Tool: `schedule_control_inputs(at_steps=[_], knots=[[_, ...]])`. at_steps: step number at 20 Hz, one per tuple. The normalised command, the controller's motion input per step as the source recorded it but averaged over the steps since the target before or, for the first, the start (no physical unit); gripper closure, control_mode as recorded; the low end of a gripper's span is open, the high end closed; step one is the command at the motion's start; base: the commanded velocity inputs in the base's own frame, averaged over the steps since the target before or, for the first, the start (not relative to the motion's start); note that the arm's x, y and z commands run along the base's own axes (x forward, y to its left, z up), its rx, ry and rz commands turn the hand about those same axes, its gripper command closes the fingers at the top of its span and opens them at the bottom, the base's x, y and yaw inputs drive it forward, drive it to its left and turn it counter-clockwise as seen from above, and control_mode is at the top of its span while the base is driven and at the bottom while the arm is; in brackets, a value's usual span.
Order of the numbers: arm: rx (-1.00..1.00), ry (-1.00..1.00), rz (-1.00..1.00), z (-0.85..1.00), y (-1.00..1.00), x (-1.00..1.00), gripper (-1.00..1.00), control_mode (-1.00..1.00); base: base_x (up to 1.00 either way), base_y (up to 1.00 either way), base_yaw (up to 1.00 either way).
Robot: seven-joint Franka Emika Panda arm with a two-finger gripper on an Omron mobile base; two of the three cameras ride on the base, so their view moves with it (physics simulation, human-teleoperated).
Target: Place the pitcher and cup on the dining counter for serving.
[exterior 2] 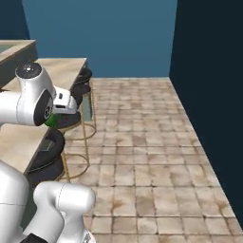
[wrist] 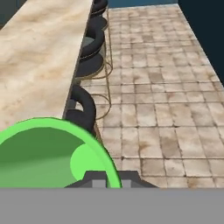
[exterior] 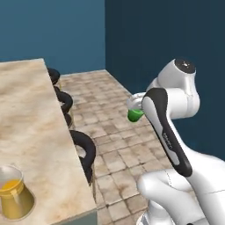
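The pitcher [exterior: 14, 194], clear glass with yellow-orange liquid, stands on the dining counter [exterior: 35, 123] near its front corner. The green cup [exterior: 134, 115] hangs in the air over the tiled floor, to the right of the counter and its stools. My gripper [exterior: 135, 107] is shut on the cup from above. In the hand view the cup's open rim [wrist: 52, 153] fills the lower left, right against the fingertips [wrist: 98, 180], with the counter [wrist: 39, 57] stretching away at the upper left. The right base view shows the cup [exterior 2: 51, 121] just below the hand [exterior 2: 61, 107], beside the counter [exterior 2: 61, 69].
Black round stools [exterior: 83, 149] with thin gold legs line the counter's floor side [exterior 2: 47, 152] [wrist: 89, 48]. A dark blue wall [exterior: 176, 35] stands close on the right. Tiled floor [exterior 2: 142, 142] lies open between the stools and the wall.
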Motion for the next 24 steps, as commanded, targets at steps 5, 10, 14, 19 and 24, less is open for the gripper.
schedule_control_inputs(at_steps=[5, 10, 14, 19, 24], knots=[[0.00, 0.00, 0.00, 0.00, 0.00, 0.00, 1.00, 1.00, 1.00, -0.42, 0.68], [0.00, 0.00, 0.00, 0.00, 0.00, 0.00, 1.00, 1.00, 0.84, -0.30, 0.77], [0.00, 0.00, 0.00, 0.00, 0.00, 0.00, 1.00, 1.00, 0.56, -0.21, 0.86], [0.00, 0.00, 0.00, 0.00, 0.00, 0.00, 1.00, 1.00, 0.32, -0.22, 0.91], [0.00, 0.00, 0.00, 0.00, 0.00, 0.00, 1.00, 1.00, 0.33, -0.52, 0.76]])
